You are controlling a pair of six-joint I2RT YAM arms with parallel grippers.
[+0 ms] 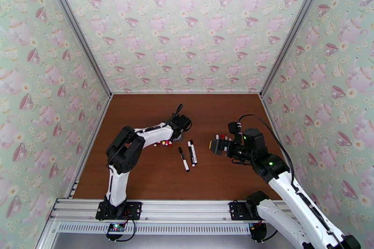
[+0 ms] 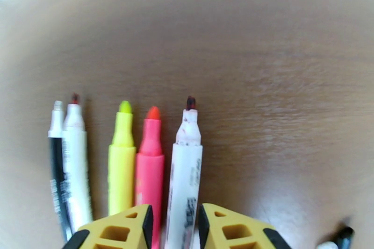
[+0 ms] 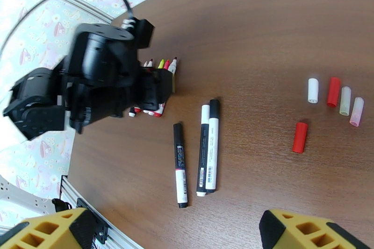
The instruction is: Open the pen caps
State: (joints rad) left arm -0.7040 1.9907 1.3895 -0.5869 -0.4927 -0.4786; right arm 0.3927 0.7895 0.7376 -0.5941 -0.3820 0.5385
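At mid-table, three capped pens lay with long axes running near to far, just left of the released right gripper; the left gripper straddled an uncapped white pen, whether clenched I could not tell

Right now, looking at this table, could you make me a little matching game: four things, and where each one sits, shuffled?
Things:
A. yellow pen
B. white pen with dark tip
C. lone red cap
D. three black-and-white pens

Places:
1. mid-table, apart from the uncapped row
2. between the fingers of the left gripper
3. between the pink-red pen and the white red-tipped pen
4. by itself near four lined-up caps

Pairs: A-3, B-2, C-4, D-1
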